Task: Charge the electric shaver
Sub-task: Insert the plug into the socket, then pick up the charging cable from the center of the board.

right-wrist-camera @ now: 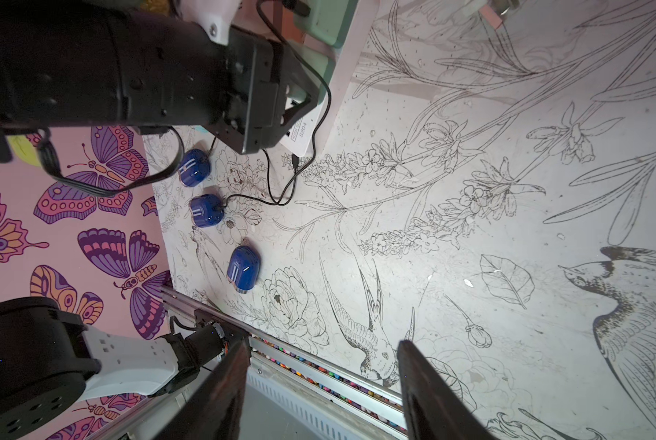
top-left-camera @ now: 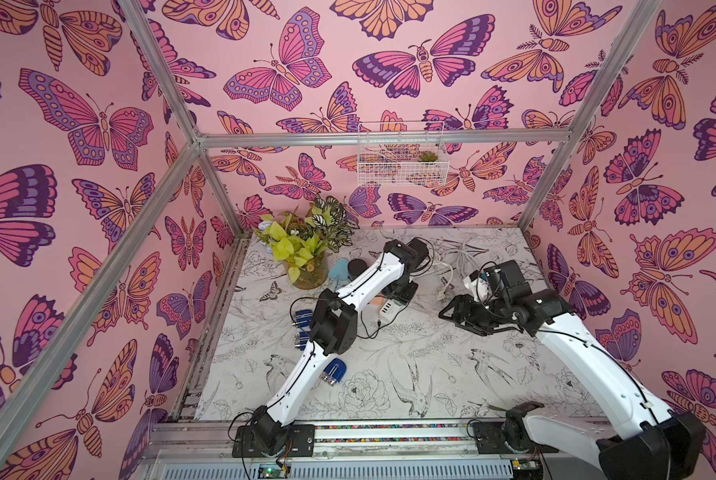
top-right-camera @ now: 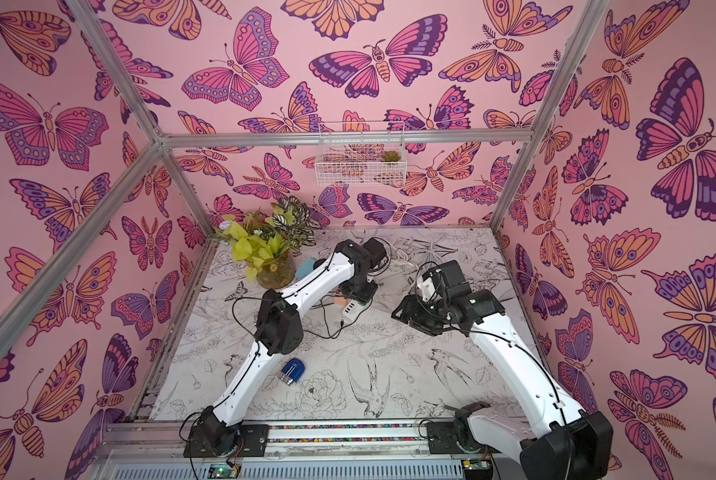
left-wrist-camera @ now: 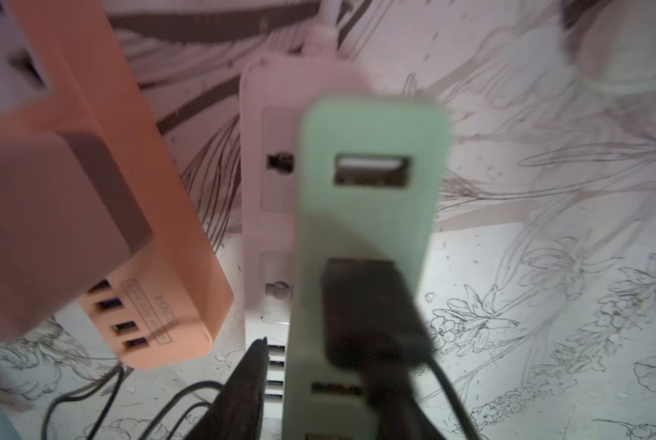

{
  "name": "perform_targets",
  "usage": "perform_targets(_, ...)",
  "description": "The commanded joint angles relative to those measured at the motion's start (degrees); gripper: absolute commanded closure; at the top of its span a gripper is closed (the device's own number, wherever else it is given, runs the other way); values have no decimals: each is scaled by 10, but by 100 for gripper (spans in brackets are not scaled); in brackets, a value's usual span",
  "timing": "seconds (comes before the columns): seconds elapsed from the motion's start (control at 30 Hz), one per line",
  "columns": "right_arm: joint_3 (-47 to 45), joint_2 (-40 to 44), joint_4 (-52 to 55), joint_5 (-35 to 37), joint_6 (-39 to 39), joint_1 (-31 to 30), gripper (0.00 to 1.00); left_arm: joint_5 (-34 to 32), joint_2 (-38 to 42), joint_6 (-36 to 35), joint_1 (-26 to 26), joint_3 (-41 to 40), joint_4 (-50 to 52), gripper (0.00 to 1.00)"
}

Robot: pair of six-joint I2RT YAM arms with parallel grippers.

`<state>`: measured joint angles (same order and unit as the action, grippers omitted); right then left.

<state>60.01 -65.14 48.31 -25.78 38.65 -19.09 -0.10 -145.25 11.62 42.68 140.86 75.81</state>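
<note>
Three blue shavers (right-wrist-camera: 244,268) sit in a row on the robot's side of the mint power strip (left-wrist-camera: 368,217), middle shaver (right-wrist-camera: 205,210) looks cabled, right gripper (right-wrist-camera: 322,350) hangs open and empty beside the strip, and the left gripper (right-wrist-camera: 307,100), clearly the nearer arm, hovers right over it, its one finger (left-wrist-camera: 248,381) parted clear of and the other right at the black USB plug (left-wrist-camera: 364,316) seated in it.

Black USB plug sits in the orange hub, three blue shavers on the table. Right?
Wrong hub: the black USB plug sits in the mint-green hub, as the left wrist view shows. The rest holds.
</note>
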Motion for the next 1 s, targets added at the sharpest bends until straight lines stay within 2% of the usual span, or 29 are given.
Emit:
perform_targets(0.0, -3, 0, -17, -8, 14, 3, 35, -13, 62, 35, 10, -20, 30, 48)
perform_targets(0.27, -3, -11, -35, -8, 19, 3, 33, 30, 149, 77, 38, -25, 37, 27)
perform_targets(0.5, -1, -14, -47, 11, 16, -6, 34, 39, 246, 123, 28, -117, 27, 23)
perform_targets(0.63, 26, -41, -36, 73, -27, -77, 37, 65, 364, 177, -9, -273, -69, 27)
perform_targets(0.8, 71, -135, -43, 157, -54, -213, 43, 125, 549, 288, -105, -549, -233, 36)
perform_targets(0.97, 113, -243, -102, 192, -60, -293, 51, 171, 677, 371, -189, -748, -322, 44)
